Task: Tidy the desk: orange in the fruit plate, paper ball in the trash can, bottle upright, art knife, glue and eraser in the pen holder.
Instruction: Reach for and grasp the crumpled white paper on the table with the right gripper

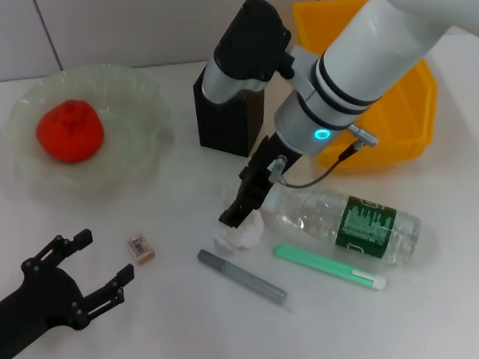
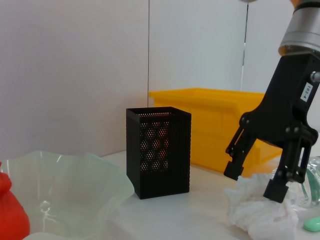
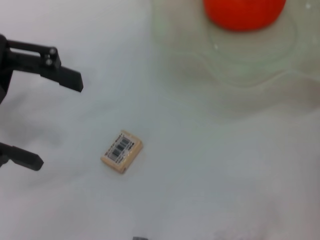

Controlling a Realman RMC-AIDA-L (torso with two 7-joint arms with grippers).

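Nine items on a white desk, largest first, each placed from the pen holder [image 1: 229, 116], a black mesh cup standing upright.

Trash can [image 1: 399, 109]: yellow bin just to the holder's right, partly behind the right arm.

Fruit plate [image 1: 140, 96]: pale green scalloped dish well to the holder's left, holding the orange [image 1: 70, 131].

Bottle [image 1: 349, 220]: clear, green label, lying on its side in front and right of the holder.

Right gripper [image 1: 239, 214]: in front of the holder, fingers parted and straddling the top of the paper ball [image 1: 240, 234]; the left wrist view shows both fingertips [image 2: 276, 190] down at the white wad.

Left gripper [image 1: 100, 269]: well in front and left of the holder, fingers spread, holding nothing, just beside the eraser.

Green stick [image 1: 329, 267]: in front of the bottle, flat.

Grey pen-like tool [image 1: 242, 276]: in front of the paper ball, flat.

Eraser [image 1: 141, 247]: tan block, barcode label up, in front and left of the holder.
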